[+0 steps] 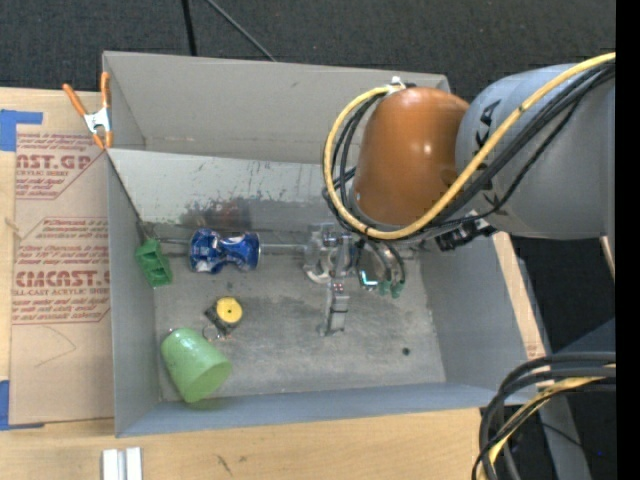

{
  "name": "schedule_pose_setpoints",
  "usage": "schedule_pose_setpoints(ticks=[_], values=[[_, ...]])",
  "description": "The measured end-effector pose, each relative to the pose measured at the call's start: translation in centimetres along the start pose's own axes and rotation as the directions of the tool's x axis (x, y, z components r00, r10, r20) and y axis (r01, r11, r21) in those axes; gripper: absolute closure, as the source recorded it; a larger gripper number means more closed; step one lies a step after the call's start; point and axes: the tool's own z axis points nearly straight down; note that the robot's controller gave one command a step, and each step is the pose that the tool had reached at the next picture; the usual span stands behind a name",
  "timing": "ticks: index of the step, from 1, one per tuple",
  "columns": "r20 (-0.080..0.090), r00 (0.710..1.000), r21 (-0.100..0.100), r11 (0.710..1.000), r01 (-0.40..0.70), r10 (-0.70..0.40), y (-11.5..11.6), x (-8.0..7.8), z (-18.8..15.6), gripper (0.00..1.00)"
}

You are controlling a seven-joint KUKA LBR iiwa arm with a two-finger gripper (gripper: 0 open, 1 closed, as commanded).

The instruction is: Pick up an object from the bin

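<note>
My gripper (336, 320) hangs over bare bin floor in the middle right of the bin, beneath the orange wrist cover, with nothing visibly held. Nearest to it, to the left, lies a crumpled blue and white can (224, 251) by the back wall. A small yellow round piece with a dark part (226, 314) lies left of the gripper, further forward. All of these are well apart from the gripper.
A light green plastic cup (195, 365) lies on its side in the front left corner. A small green block (153, 262) rests against the left wall. The arm and its cables cover the bin's right back part.
</note>
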Motion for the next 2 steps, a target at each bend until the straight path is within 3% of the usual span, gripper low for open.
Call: schedule_pose_setpoints(ticks=[1, 2], values=[[0.002, 0.987, 0.000, 0.987, 0.158, -0.158, 6.5, -3.4, 9.0, 0.00], [0.003, 0.984, -0.001, 0.984, 0.178, -0.178, 11.7, -1.3, 12.2, 0.00]])
